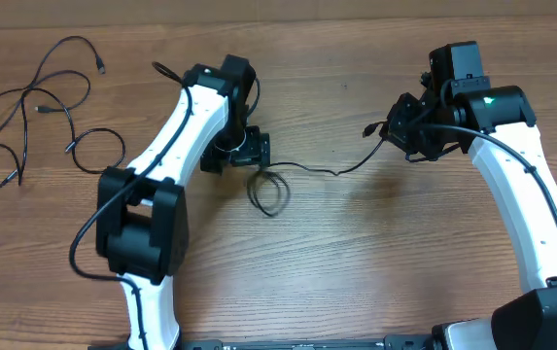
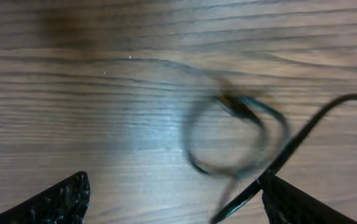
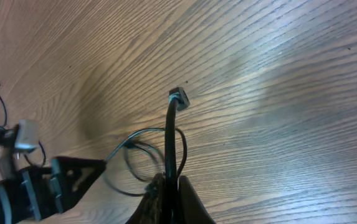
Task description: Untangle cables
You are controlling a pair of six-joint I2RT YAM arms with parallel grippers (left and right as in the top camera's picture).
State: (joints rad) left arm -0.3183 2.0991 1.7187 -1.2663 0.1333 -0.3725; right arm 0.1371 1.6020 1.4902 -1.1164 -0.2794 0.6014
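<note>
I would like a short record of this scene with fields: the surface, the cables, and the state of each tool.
surface: brown wooden table
held cable: thin glossy black cable, its loop hanging above the table
right tool: shut on that cable near its plug end
left tool: open, over the loop, holding nothing
other cables: loose thin black cables, far left of the table, untouched

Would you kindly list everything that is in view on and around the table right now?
loose cables: several strands, exact count unclear, black, curled at the upper left of the overhead view
middle cable: one, black, running from a loop by the left gripper to the right gripper
table: one, brown wood grain, under everything
left arm, right arm: two, white and black, either side
left gripper: one, black, open over the loop
right gripper: one, black, shut on the middle cable near its plug
</note>
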